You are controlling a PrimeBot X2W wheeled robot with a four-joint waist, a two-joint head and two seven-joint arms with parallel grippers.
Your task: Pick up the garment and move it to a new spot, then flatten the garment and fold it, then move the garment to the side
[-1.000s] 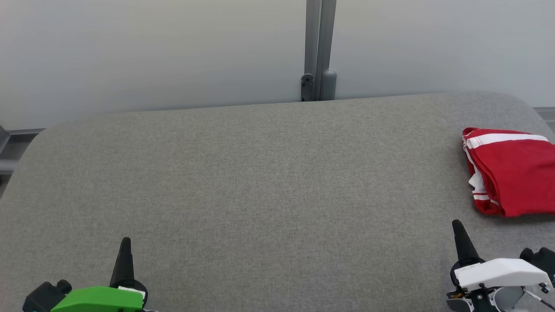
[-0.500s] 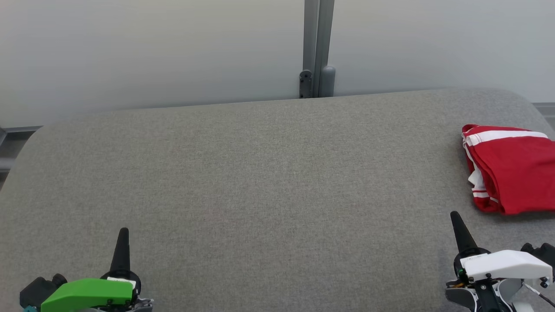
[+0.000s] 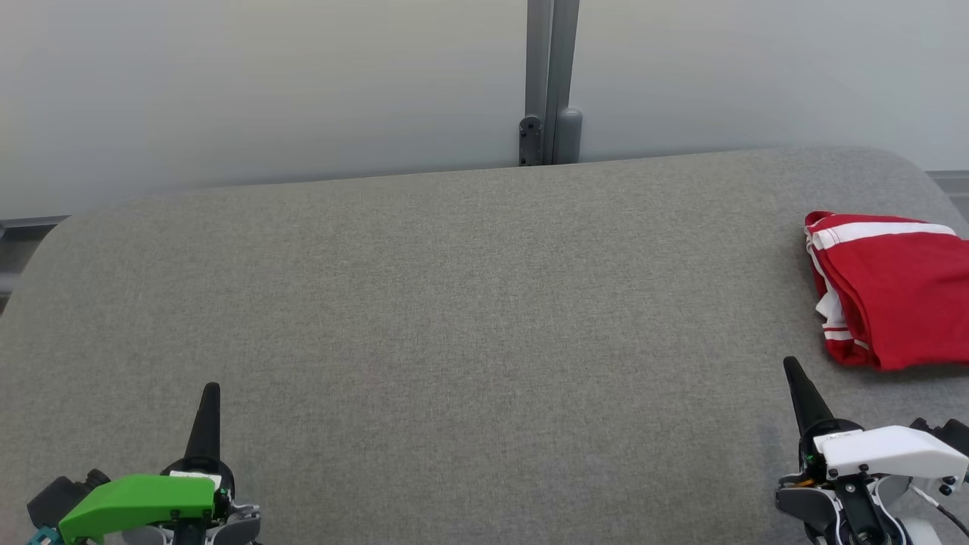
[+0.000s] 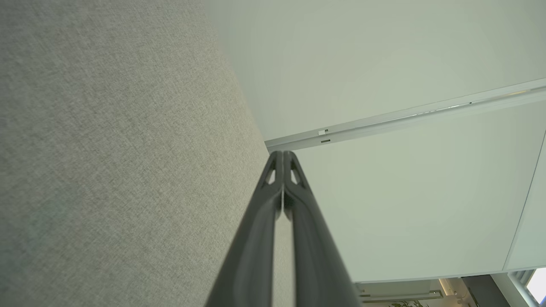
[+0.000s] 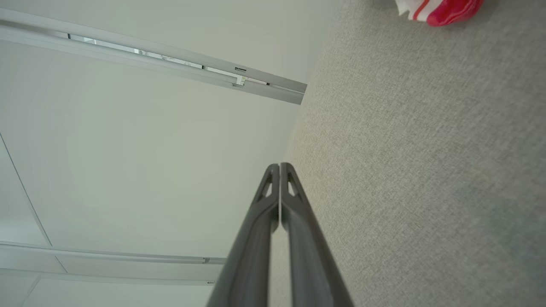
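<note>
Jaws pressed together on both sides, nothing held: left gripper (image 3: 210, 392) low at the near left, right gripper (image 3: 792, 366) low at the near right, each pair of fingers reading as one dark spike pointing to the far edge. Both wrist views show the fingers meeting at the tips with only a thin slit further down.

Count, big to small:
- 1 grey fabric table (image 3: 454, 303), rounded far corners.
- 2 pale wall panels (image 3: 265, 91) behind it, split by 1 upright grey post (image 3: 551, 68).
- 1 garment (image 3: 901, 295): red with white stripes, folded into a flat stack, lying on the table at its right end, towards the far side. The frame's right edge cuts it off, so I can't call the full long axis. The white band along its far edge runs left-right across the table. Its layered edges face left, to the table's middle.
- 2 grippers, as above.

Right gripper sits near the garment's near-left corner, not touching. Left gripper is well apart from it.
</note>
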